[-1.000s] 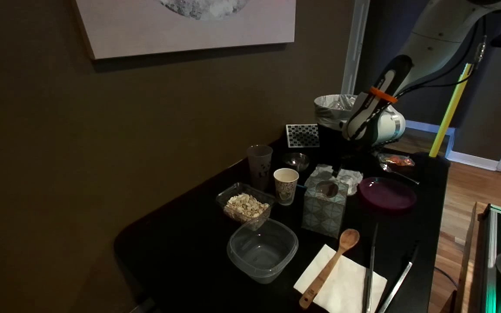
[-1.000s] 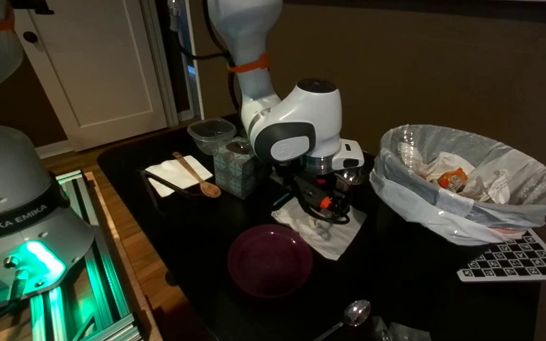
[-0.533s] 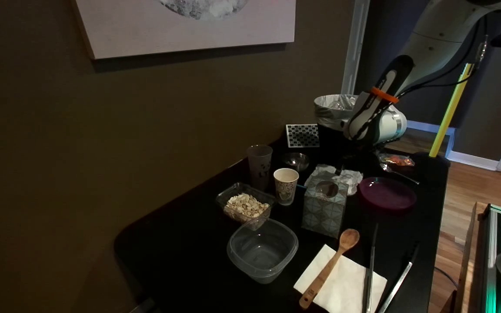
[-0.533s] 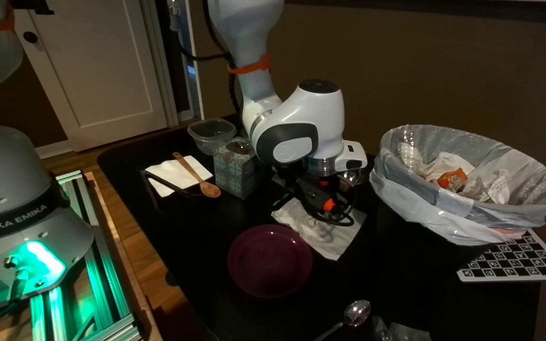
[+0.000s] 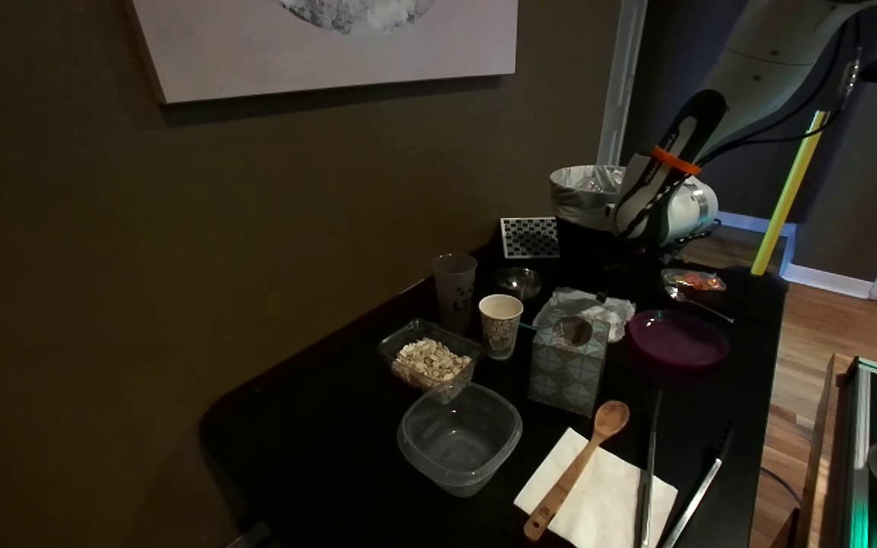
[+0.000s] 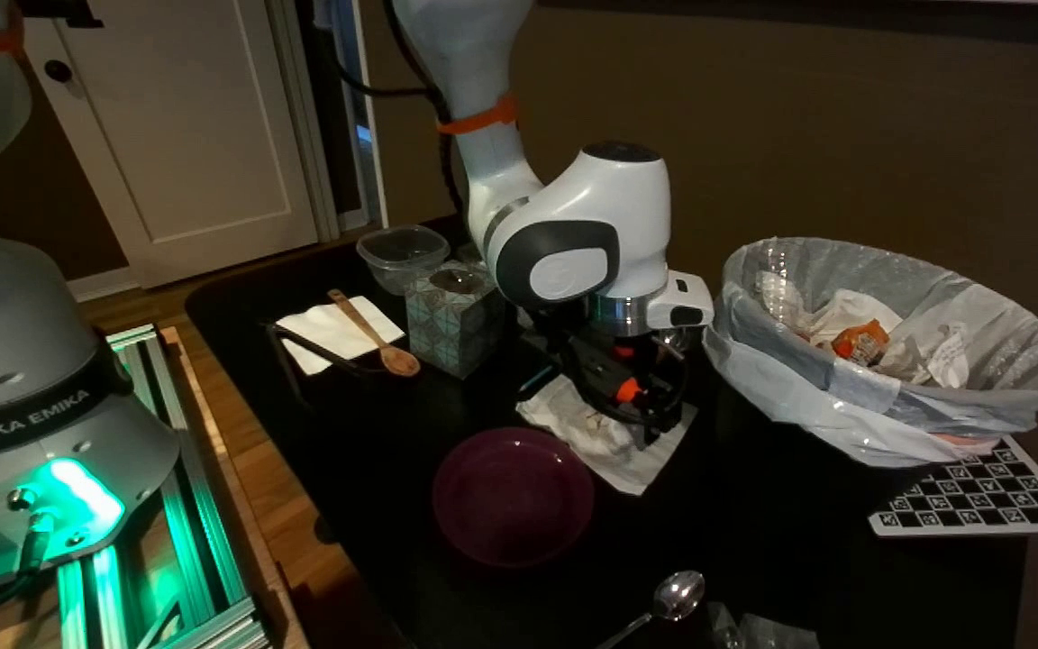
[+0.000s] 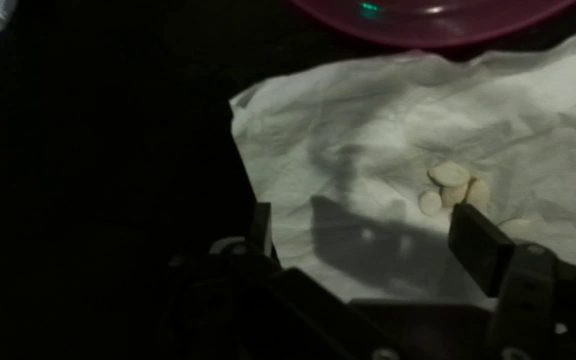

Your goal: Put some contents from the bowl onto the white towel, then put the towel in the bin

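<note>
End effector (image 7: 365, 222) hangs above the crumpled white paper towel (image 7: 393, 125) with its fingers (image 7: 480, 250) spread, gripping nothing. Likely step: grasping the towel. Best to centre so both sides bracket the beige flakes (image 7: 449, 174), close slowly and low, then lift gently to keep them wrapped. Counted, from the end effector: one towel, beneath; at least four flakes on it, by one fingertip; one lined trash bin (image 6: 807, 397), near; one clear plastic container (image 5: 402, 338) of flakes, well apart; one maroon plate (image 6: 513, 505), near.
</note>
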